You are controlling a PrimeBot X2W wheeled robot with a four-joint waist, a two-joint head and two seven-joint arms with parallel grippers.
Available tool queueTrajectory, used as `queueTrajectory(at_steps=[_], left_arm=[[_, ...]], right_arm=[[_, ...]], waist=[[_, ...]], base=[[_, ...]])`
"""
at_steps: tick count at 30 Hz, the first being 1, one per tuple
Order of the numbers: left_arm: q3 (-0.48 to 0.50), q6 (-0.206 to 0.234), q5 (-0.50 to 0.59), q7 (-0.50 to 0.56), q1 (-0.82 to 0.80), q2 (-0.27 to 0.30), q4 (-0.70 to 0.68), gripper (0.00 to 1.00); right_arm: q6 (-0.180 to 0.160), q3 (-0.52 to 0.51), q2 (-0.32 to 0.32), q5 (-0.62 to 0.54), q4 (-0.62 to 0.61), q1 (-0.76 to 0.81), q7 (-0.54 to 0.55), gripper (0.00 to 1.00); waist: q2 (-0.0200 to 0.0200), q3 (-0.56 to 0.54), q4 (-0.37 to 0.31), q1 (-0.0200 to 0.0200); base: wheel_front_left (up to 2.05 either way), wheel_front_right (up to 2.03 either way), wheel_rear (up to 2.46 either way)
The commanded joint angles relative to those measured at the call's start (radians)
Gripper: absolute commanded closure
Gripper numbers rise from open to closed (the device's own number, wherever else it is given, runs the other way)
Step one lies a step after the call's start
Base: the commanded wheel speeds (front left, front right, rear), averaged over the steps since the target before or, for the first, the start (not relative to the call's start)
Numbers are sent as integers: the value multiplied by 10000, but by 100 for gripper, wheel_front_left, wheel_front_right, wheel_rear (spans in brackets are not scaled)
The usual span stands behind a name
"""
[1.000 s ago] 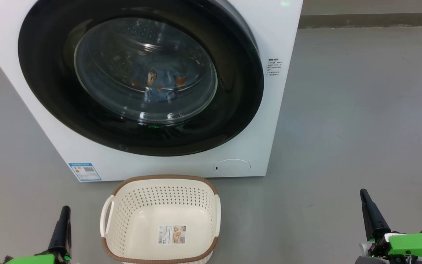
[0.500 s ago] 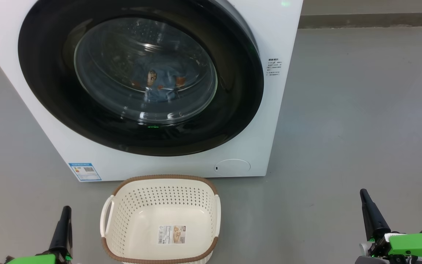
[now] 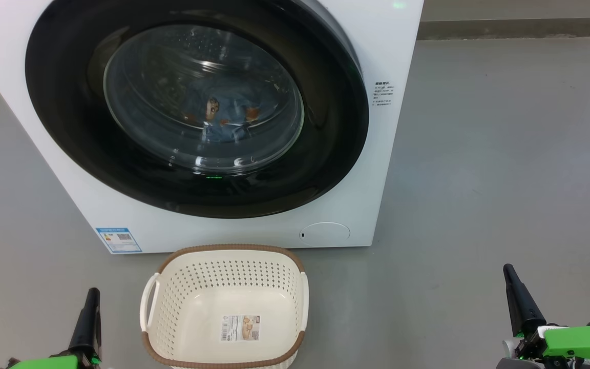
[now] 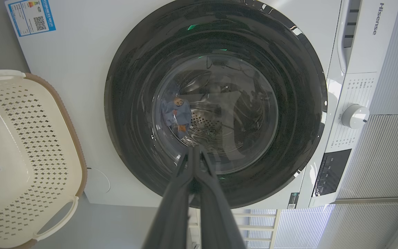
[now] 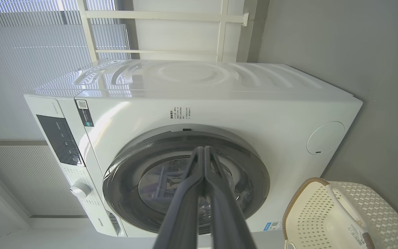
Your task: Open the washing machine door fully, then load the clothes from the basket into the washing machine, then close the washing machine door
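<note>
Standing behind the robot, I see the left gripper low at about 7 o'clock in the head view. Its two dark fingers are pressed together with nothing between them, and they point up toward the machine. The left wrist view shows the same: the tips meet in a single point. The right gripper sits at about 5 o'clock, well out to the side. Its fingers are likewise pinched together and grip nothing.

Between the two, at 6 o'clock, the basket stands upright on the grey floor, just in front of the machine. Its perforated walls are in view, and a label sticker lies on its bottom.

The washing machine rises from 10 to 1 o'clock. The washing machine door lies flat against the front, its glossy black rim ringing the glass bowl. Through that glass, near the middle, the clothes lie inside the drum: light-blue fabric with orange-brown figures. Under the door, a blue label sticker sits at the 7 o'clock corner of the front. A small round service flap sits toward 5 o'clock.
</note>
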Motion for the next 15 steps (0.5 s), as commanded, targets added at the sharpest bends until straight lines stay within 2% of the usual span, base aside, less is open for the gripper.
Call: queueTrajectory(at_steps=[1, 15], left_arm=[[351, -33, 74, 66, -423, 176, -180, 100], [360, -33, 82, 73, -424, 169, -180, 100]], right_arm=[[-11, 231, -34, 20, -230, -458, 86, 100], [-11, 230, -34, 20, -230, -458, 86, 100]], waist=[[-1, 0, 0, 0], [-1, 0, 0, 0]], base=[[0, 0, 0], [0, 0, 0]])
